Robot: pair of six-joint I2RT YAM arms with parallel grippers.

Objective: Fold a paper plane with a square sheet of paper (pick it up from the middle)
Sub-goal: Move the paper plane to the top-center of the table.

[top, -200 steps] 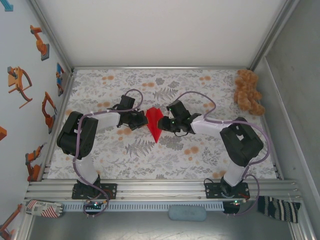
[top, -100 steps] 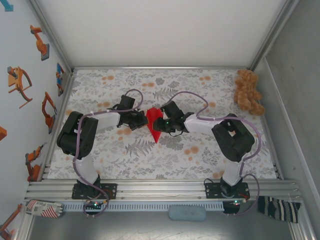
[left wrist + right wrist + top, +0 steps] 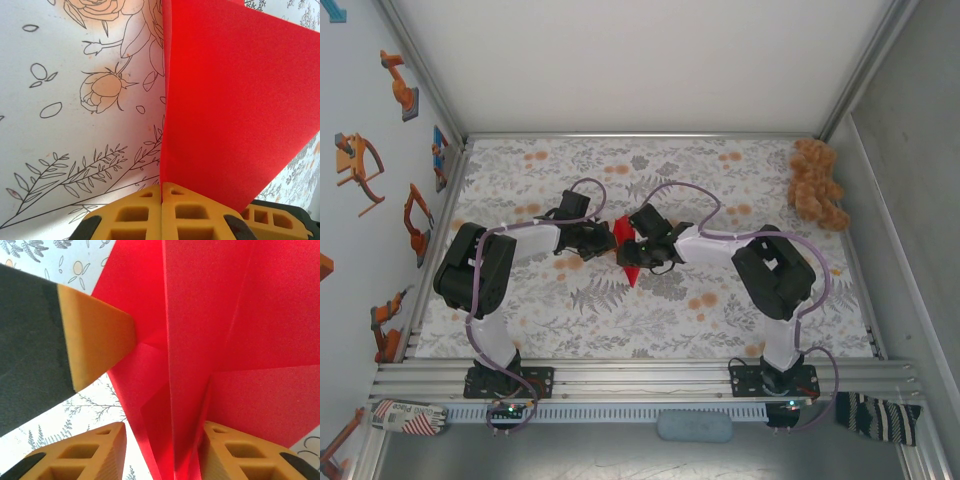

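Top view: the paper plane [image 3: 619, 233] sits mid-surface [image 3: 720, 310] between both arms, long axis far-to-near, tip toward the bases. You have room around it; the teddy bear [image 3: 817, 185] is well apart, far right corner. Left wrist: left jaws clamped together on the plane's folded edge [image 3: 165, 150]. Right wrist: right jaws apart, straddling the centre crease [image 3: 169, 365], which runs straight ahead of you; a left finger [image 3: 95, 345] touches the wing.

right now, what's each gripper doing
left gripper: shut on the red paper plane
right gripper: open, straddling the plane's centre fold
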